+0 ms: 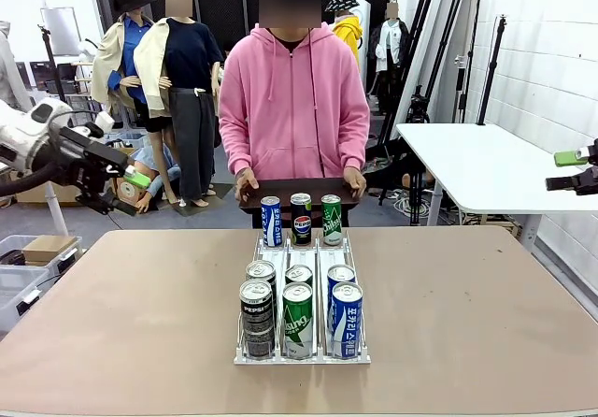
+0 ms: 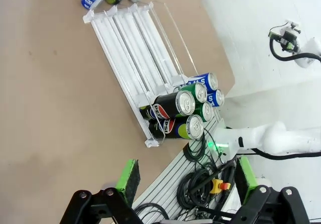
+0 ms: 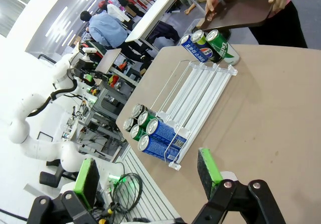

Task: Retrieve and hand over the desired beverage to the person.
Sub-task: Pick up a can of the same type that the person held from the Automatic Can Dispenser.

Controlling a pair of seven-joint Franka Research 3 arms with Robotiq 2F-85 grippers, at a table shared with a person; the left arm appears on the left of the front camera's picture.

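Note:
A person in a pink hooded sweatshirt (image 1: 294, 90) stands at the table's far side, both hands on a dark tray (image 1: 299, 193) held at the edge. A white sloped rack (image 1: 301, 258) lies mid-table. Several beverage cans crowd its near end: black Pepsi (image 1: 256, 319), green (image 1: 298, 320), blue (image 1: 346, 319). At its far end stand a blue can (image 1: 271, 222), a Pepsi can (image 1: 301, 218) and a green can (image 1: 332, 219). My left gripper (image 1: 131, 188) hovers open off the table's left side. My right gripper (image 1: 572, 169) hangs open far right. Both grippers (image 2: 186, 176) (image 3: 147, 174) are empty.
The brown table (image 1: 140, 323) has wide bare areas either side of the rack. A white table (image 1: 486, 165) stands behind on the right. Storage boxes (image 1: 47, 249) sit on the floor at the left. Cables (image 2: 200, 184) lie below the table's near edge.

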